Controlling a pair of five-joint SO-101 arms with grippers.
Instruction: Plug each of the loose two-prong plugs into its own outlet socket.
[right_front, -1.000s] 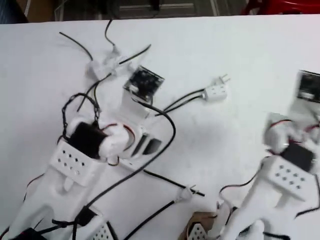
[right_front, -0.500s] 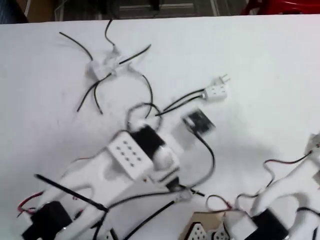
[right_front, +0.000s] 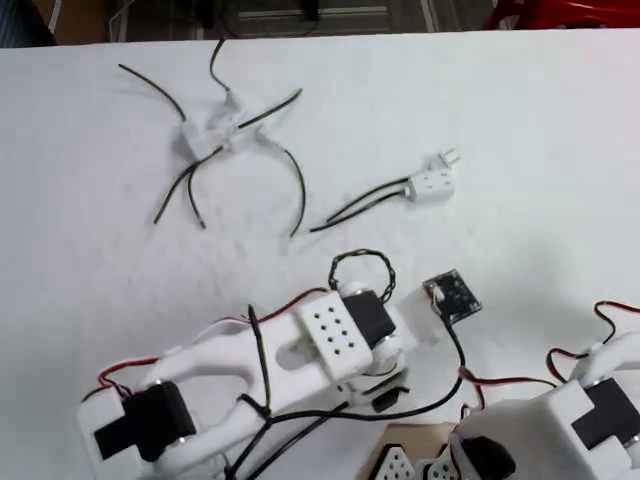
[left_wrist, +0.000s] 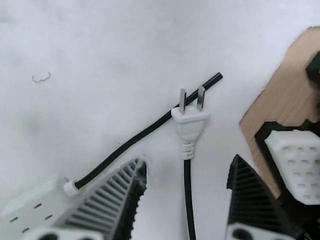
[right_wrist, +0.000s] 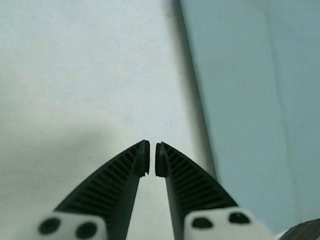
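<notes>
Left gripper (left_wrist: 189, 162): we see it wide open and holding nothing, one ribbed finger (left_wrist: 125, 192) on each side of the plug's cord.
Plug (left_wrist: 190, 122): white with two prongs, lying flat on the table (left_wrist: 100, 50). The prongs point away from the gripper, and its black cord (left_wrist: 187, 200) runs back between the fingers.
Socket (left_wrist: 27, 210): a white outlet body just beside one finger. Its black lead (left_wrist: 145, 132) slants past the plug's head and ends just beyond the prongs.
Board (left_wrist: 285, 100): brown, near the plug (a white perforated part (left_wrist: 297, 155) sits on it).
Right gripper (right_wrist: 152, 159): we find the fingers all but closed, with a hairline gap at the tips and nothing in them. It hangs over bare table near an edge.
Left arm (right_front: 330, 345): from above, it lies low across the near side of the table.
Right arm (right_front: 570, 425): at the near right corner.
Second plug (right_front: 432, 183): white, mid-table, with two black cords trailing from it, well apart from both arms.
Tangle (right_front: 210, 135): white pieces and black cords at the far left. We cannot tell plug from socket there.
</notes>
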